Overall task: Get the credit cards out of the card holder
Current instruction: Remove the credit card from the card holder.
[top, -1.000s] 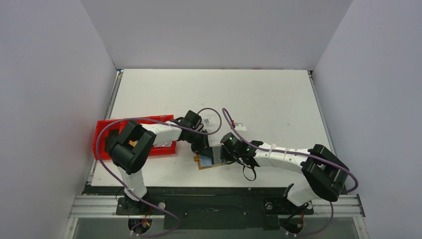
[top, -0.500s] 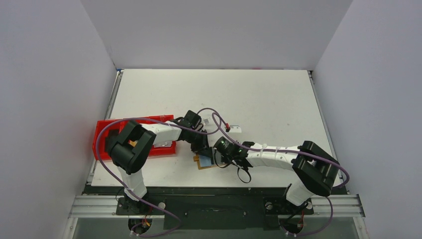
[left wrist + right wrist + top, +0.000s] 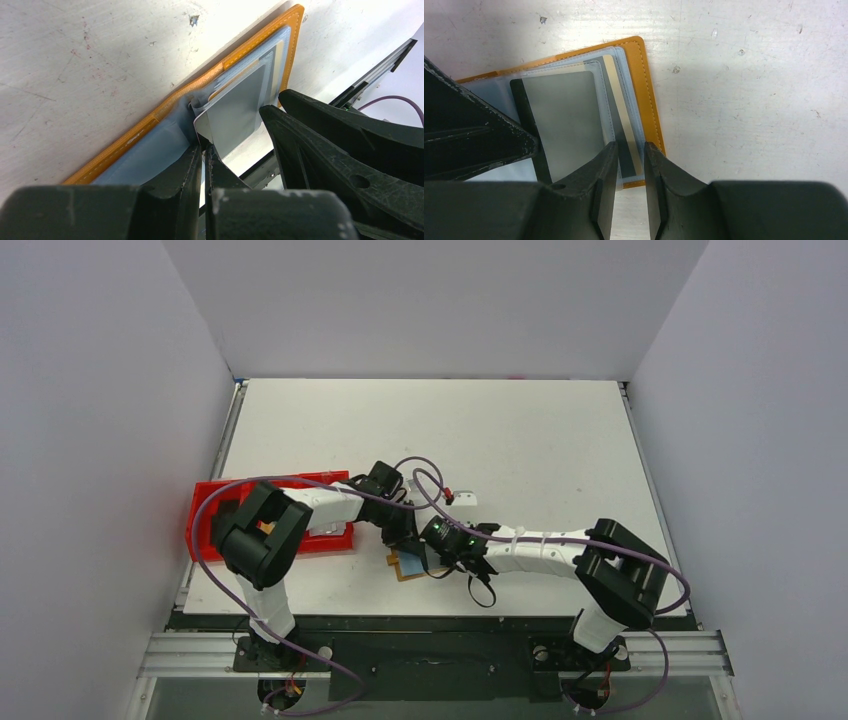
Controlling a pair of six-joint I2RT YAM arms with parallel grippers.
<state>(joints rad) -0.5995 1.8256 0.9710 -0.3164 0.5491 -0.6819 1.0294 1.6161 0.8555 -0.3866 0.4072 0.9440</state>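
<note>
The tan card holder (image 3: pixel 403 570) lies open near the table's front edge, its orange rim (image 3: pixel 150 120) framing clear sleeves. A grey credit card (image 3: pixel 566 115) sits in one sleeve, and a second card with a dark stripe (image 3: pixel 621 130) sits beside it. My left gripper (image 3: pixel 400 540) is shut, pinching the edge of the grey card. My right gripper (image 3: pixel 630 146) hovers over the holder's (image 3: pixel 649 85) near edge. Its jaws stand a narrow gap apart, with the striped card's edge showing in the gap. In the top view the right gripper (image 3: pixel 432 558) covers much of the holder.
A red compartmented tray (image 3: pixel 205 510) stands at the left under the left arm. A small white part of the right arm shows behind the grippers. The table's front edge and black rail run just beyond the holder. The right gripper's fingers (image 3: pixel 310 135) crowd close to my left jaws.
The right arm has turned a little over the holder and its jaws have narrowed. The left gripper has stayed shut in place.
</note>
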